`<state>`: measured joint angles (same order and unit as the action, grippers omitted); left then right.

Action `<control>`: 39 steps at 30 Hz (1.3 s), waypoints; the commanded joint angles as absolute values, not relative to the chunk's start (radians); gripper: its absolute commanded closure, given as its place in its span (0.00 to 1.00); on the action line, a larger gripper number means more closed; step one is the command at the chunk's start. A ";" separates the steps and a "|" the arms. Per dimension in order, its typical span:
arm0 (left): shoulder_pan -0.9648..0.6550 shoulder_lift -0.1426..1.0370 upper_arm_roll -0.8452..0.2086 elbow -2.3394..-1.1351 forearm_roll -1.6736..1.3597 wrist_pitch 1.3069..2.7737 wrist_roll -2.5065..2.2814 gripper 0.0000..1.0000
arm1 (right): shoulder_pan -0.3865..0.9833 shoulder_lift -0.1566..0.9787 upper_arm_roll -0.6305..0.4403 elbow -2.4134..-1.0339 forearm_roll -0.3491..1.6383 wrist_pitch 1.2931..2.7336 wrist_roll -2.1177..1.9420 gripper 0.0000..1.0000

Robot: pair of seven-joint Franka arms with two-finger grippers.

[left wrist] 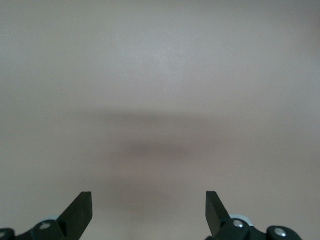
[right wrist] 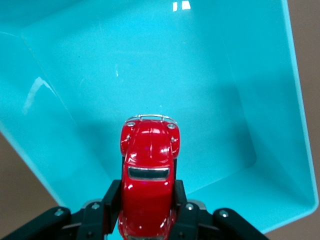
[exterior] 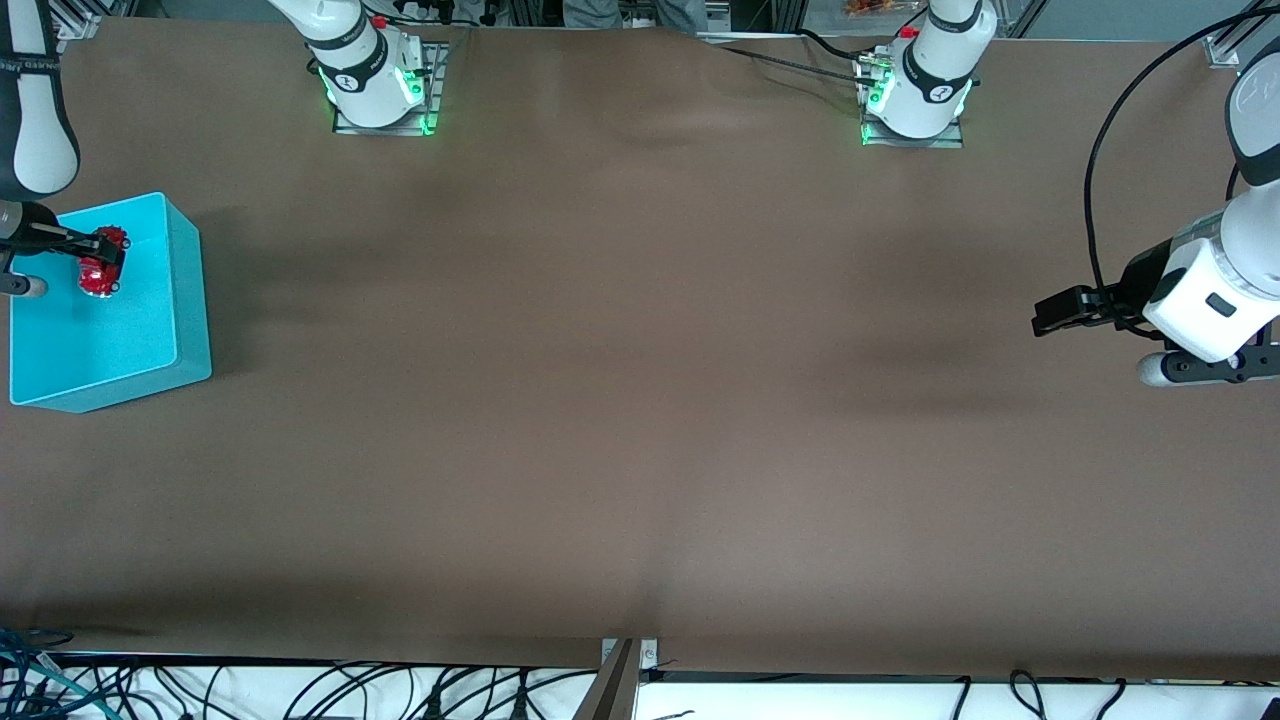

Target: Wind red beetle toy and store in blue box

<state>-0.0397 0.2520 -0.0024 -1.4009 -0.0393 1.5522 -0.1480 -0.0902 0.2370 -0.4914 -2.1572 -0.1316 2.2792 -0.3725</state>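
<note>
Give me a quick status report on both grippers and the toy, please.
Right gripper shut on red beetle toy, over blue box. Left gripper open, waiting over bare table. Nothing in the way.

red beetle toy (right wrist: 148,170): glossy red body, dark window, silver trim at bumper and window edge
blue box (exterior: 185,300): plain light turquoise inside and out, no pattern, white glints on the inner walls
table (exterior: 640,400): plain matte brown with darker soft shadow patches
right gripper (right wrist: 146,212): black fingers
left gripper (left wrist: 149,212): black fingers
arms: white with black joints, green lights at bases
</note>
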 commanded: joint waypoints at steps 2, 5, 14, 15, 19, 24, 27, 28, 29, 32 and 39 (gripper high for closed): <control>-0.038 0.264 0.002 -1.371 -0.054 1.532 -0.127 0.00 | -0.121 0.288 -0.480 -2.137 -0.133 2.312 -0.397 1.00; -0.038 0.262 0.002 -1.371 -0.054 1.532 -0.127 0.00 | -0.127 0.304 -0.477 -2.138 -0.130 2.338 -0.397 1.00; -0.038 0.264 0.002 -1.371 -0.054 1.531 -0.127 0.00 | -0.141 0.360 -0.474 -2.138 -0.130 2.404 -0.397 1.00; -0.038 0.262 0.002 -1.371 -0.054 1.531 -0.127 0.00 | -0.146 0.365 -0.469 -2.138 -0.130 2.410 -0.397 1.00; -0.038 0.264 0.002 -1.371 -0.055 1.532 -0.127 0.00 | -0.178 0.382 -0.443 -2.138 -0.130 2.431 -0.397 1.00; -0.038 0.262 0.002 -1.371 -0.054 1.532 -0.127 0.00 | -0.187 0.396 -0.433 -2.138 -0.130 2.447 -0.397 1.00; -0.038 0.264 0.002 -1.371 -0.054 1.532 -0.127 0.00 | -0.190 0.396 -0.431 -2.138 -0.129 2.447 -0.397 1.00; -0.038 0.264 0.002 -1.371 -0.054 1.532 -0.127 0.00 | -0.193 0.397 -0.431 -2.138 -0.130 2.447 -0.397 1.00; -0.038 0.264 0.002 -1.371 -0.054 1.532 -0.127 0.00 | -0.198 0.402 -0.431 -2.138 -0.130 2.448 -0.397 1.00; -0.038 0.264 0.002 -1.371 -0.054 1.532 -0.127 0.00 | -0.204 0.405 -0.422 -2.138 -0.130 2.450 -0.397 1.00; -0.037 0.264 0.002 -1.371 -0.054 1.532 -0.127 0.00 | -0.213 0.410 -0.417 -2.140 -0.129 2.454 -0.396 0.87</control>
